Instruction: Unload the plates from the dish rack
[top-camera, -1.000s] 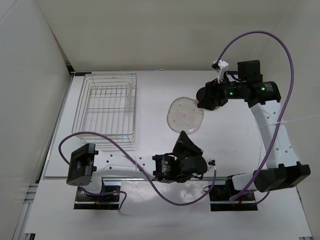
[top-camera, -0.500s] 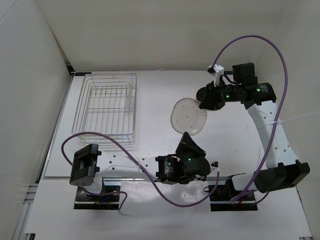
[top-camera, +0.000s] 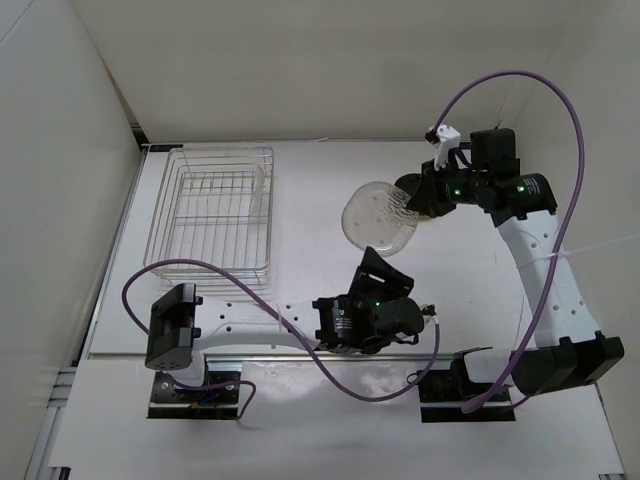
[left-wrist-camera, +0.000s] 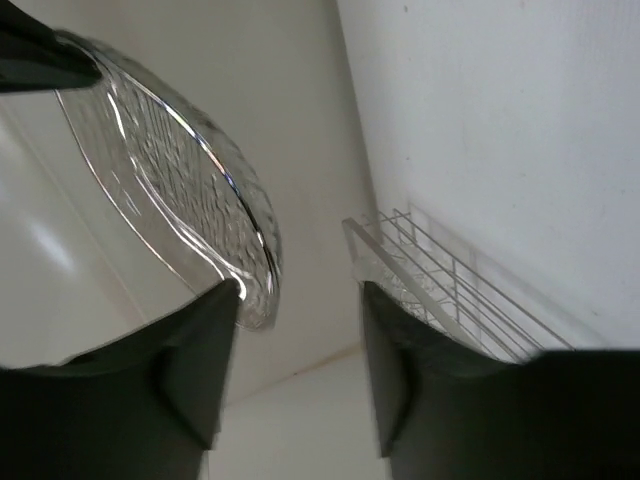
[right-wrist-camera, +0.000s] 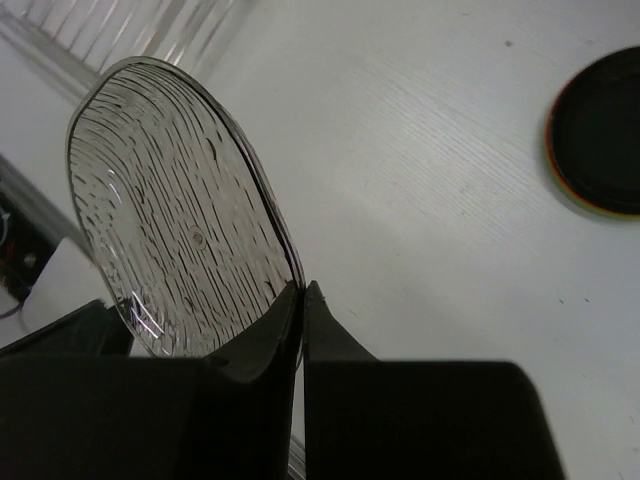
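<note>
Newly shut, the right gripper (right-wrist-camera: 302, 292) pinches the clear plate (right-wrist-camera: 180, 220) by its rim, aloft right of the dish rack (top-camera: 212, 212). The left gripper (left-wrist-camera: 298, 300) has opened, jaws apart around the plate's edge.

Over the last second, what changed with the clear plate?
The right gripper closed on the clear plate at its rim, and the left gripper opened and let it go. The plate shifted slightly toward the table's far side. The dish rack stayed put.
</note>
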